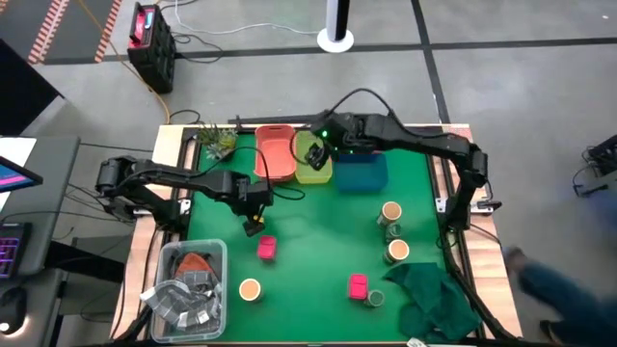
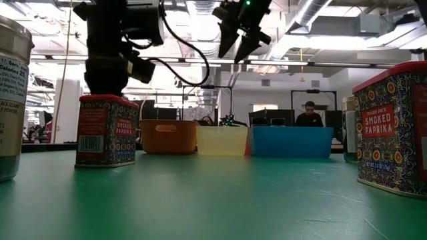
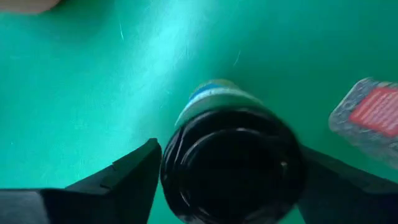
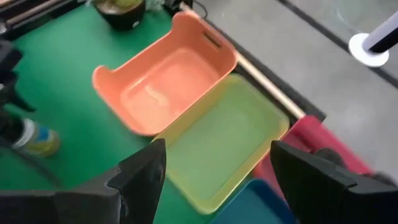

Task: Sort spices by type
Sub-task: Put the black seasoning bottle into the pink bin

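Note:
My left gripper (image 1: 253, 204) is over the green mat's left middle, closing on a small dark-capped jar (image 3: 231, 163) with a blue, white and yellow label (image 4: 36, 139). My right gripper (image 1: 313, 154) hangs open and empty above the yellow-green bin (image 4: 227, 146). Two pink spice boxes (image 1: 267, 248) (image 1: 358, 285) stand on the mat. Tan-topped jars (image 1: 250, 289) (image 1: 390, 211) (image 1: 397, 252) stand there too. A green-capped jar (image 1: 375, 299) stands beside the nearer pink box. My left gripper is closing on the jar at its dark cap (image 3: 186, 155), one finger (image 3: 127, 180) on each side of the cap. The fingers come from above, and the jar's body points away below them, tilted. Whether its yellow bottom (image 1: 253, 228) rests on the mat does not show.
Orange bin (image 1: 275, 152), yellow-green bin (image 1: 314, 173) and blue bin (image 1: 362, 172) line the far edge, with a pink bin edge (image 4: 305, 134) between them. A small plant (image 1: 217, 143) sits far left. A clear tub (image 1: 224, 253) is near left, a dark green cloth (image 1: 434, 299) near right.

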Robot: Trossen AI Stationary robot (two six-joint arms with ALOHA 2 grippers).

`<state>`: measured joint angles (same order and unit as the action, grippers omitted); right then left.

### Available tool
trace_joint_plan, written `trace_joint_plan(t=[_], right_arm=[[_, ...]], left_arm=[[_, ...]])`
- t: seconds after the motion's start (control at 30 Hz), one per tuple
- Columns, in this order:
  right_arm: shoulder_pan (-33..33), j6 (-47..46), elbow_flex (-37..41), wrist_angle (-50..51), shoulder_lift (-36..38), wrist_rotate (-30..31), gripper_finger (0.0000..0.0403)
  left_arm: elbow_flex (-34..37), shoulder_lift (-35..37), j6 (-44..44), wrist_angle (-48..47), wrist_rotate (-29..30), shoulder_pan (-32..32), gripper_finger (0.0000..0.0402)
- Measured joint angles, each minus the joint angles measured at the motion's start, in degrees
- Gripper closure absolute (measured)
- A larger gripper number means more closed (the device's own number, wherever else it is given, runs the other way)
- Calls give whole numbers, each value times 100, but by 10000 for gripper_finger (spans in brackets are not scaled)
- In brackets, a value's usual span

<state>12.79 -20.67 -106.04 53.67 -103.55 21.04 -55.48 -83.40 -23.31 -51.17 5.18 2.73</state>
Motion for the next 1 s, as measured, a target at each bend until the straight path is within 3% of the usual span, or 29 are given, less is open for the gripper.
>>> trace_joint_plan(t=[0.3,0.6,0.73,0.9,1.0], right_arm=[[-698,-828,0,164,113,728,88],[-1042,-946,0,343,120,1032,88],[-1167,-467,70,-132,123,620,88],[-1239,73,466,-1014,125,-560,88],[-1236,279,805,-1615,125,-887,88]], left_arm=[[58,97,270,382,157,-4,211],[58,847,523,514,240,136,197],[58,1283,951,559,-65,272,192],[52,1499,1307,738,-612,450,200],[44,1494,1468,917,-970,542,202]])
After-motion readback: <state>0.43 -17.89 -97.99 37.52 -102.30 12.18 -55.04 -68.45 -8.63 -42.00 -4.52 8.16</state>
